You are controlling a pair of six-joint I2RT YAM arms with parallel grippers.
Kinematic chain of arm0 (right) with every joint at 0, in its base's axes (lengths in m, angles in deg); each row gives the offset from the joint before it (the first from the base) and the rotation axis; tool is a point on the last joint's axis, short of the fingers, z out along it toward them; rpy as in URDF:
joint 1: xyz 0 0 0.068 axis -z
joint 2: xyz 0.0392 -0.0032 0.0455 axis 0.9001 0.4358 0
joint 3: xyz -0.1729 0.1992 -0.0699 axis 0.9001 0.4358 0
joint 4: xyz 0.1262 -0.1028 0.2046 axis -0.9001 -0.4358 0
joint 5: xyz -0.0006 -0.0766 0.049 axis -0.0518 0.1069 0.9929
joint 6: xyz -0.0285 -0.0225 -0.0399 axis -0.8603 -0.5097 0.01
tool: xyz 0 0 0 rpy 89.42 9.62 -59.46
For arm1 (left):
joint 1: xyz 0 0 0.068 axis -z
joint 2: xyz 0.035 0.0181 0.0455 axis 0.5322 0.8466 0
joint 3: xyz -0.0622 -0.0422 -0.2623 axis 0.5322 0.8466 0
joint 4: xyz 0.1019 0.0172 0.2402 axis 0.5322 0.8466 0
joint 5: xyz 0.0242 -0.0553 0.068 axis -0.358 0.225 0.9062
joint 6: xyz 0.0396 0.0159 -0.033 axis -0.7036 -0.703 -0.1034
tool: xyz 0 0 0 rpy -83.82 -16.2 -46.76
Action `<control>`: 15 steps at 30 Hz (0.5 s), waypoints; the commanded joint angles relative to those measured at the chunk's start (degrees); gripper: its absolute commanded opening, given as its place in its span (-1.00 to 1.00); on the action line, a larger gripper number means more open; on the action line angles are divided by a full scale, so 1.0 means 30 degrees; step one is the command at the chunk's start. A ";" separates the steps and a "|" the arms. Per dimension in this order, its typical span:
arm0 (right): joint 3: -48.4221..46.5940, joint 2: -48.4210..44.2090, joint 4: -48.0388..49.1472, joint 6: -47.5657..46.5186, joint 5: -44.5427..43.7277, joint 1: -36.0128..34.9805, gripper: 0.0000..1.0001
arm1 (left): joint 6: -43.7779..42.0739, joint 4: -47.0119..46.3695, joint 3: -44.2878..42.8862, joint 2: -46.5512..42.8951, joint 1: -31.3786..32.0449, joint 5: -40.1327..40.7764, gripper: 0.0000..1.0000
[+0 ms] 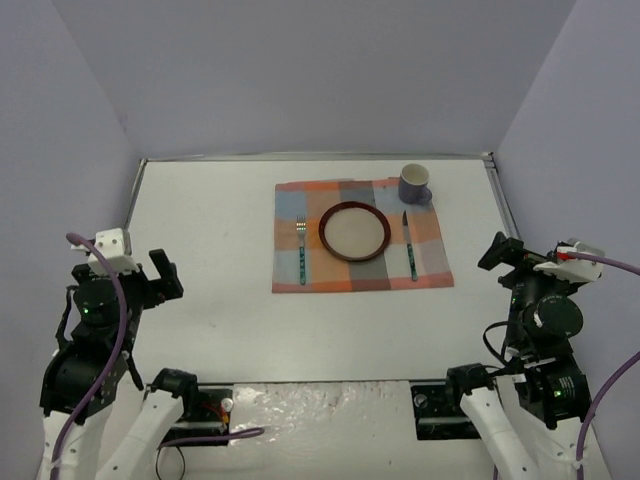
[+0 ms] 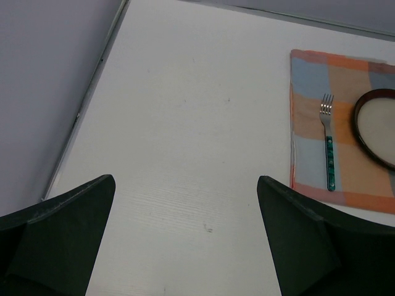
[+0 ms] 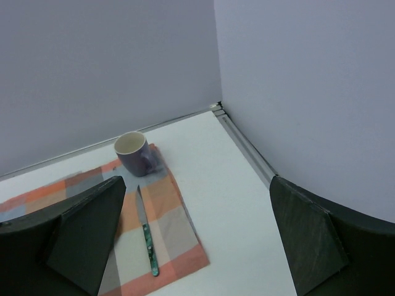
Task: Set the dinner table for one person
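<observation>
Both arms sit folded back at the sides — left claw (image 1: 163, 276) and right claw (image 1: 500, 254) spread wide.

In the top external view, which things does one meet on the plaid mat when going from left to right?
Fork → plate → knife. The mug is left out: in this picture it sits above the knife, at nearly the same position across.

On my remote feed, three plain panels of pale lavender-grey box in the scene: back wall (image 1: 310, 70), left wall (image 1: 50, 150), right wall (image 1: 590, 120). They meet thin metal rails (image 1: 310, 156) edging the white dinner table (image 1: 210, 300). Light is soft and even, shadows faint.
</observation>
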 commanded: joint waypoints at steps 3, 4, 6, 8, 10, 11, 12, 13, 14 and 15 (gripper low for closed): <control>0.2281 -0.1883 0.0828 -0.0147 -0.1192 -0.0616 1.00 | -0.0200 -0.2004 0.2320 -0.0678 -0.0064 0.0483 0.94; 0.2488 -0.2154 0.0840 -0.0113 -0.1041 -0.0686 1.00 | -0.0218 -0.2263 0.2745 -0.0872 -0.0064 0.0518 0.94; 0.2943 -0.2474 0.0832 -0.0163 -0.0688 -0.0840 1.00 | -0.0142 -0.3101 0.3588 -0.1462 -0.0064 0.0417 0.94; 0.3168 -0.2957 0.0928 -0.0096 -0.0405 -0.0888 1.00 | -0.0056 -0.3575 0.4476 -0.1859 -0.0064 0.0402 0.94; 0.3422 -0.3324 0.0979 -0.0032 -0.0494 -0.0910 1.00 | 0.0062 -0.4008 0.4974 -0.2036 -0.0064 0.0385 0.94; 0.3568 -0.3599 0.1003 0.0066 -0.0646 -0.0922 1.00 | 0.0074 -0.4181 0.5244 -0.2108 -0.0064 0.0366 0.94; 0.3664 -0.3738 0.1004 0.0189 -0.0756 -0.0922 1.00 | 0.0074 -0.4210 0.5274 -0.2081 -0.0064 0.0352 0.94; 0.3762 -0.3862 0.1010 0.0297 -0.0833 -0.0922 1.00 | 0.0062 -0.4228 0.5299 -0.2041 -0.0064 0.0379 0.94; 0.3861 -0.3962 0.1026 0.0381 -0.0850 -0.0922 1.00 | 0.0030 -0.4229 0.5316 -0.1975 -0.0064 0.0478 0.94; 0.3936 -0.4072 0.1067 0.0432 -0.0858 -0.0922 1.00 | -0.0001 -0.4212 0.5340 -0.1948 -0.0064 0.0552 0.94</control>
